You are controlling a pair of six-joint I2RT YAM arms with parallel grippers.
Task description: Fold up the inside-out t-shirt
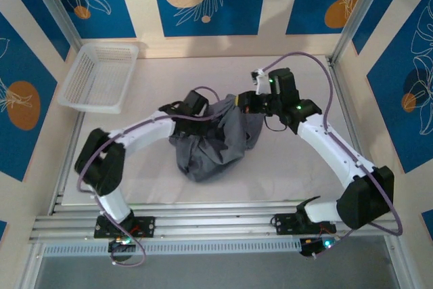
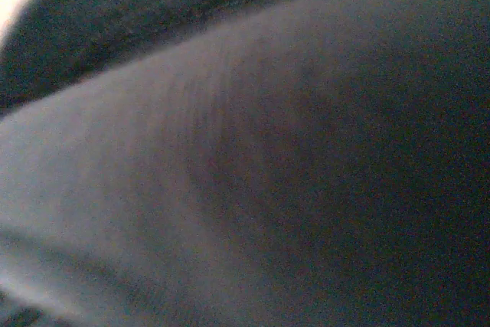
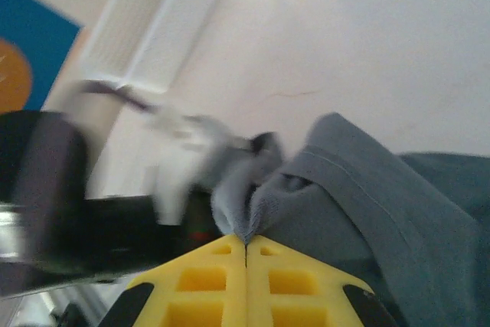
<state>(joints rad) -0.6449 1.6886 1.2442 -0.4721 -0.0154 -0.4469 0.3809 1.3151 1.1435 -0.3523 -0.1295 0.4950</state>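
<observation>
The shirt [image 1: 215,145] is held up bunched between both hands. The right hand [image 3: 245,244] pinches a seamed fold. The left hand [image 1: 195,107] is closed, buried in cloth, its catch unclear. Pulling apart may slip that thin pinch or just drag the lump.

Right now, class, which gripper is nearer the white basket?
Left. The left gripper is at the side of the shirt facing the basket; the right gripper pinches the shirt farther from it.

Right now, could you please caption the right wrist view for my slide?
Right gripper shut on a seamed fold of the grey t-shirt, white basket beyond.
</observation>
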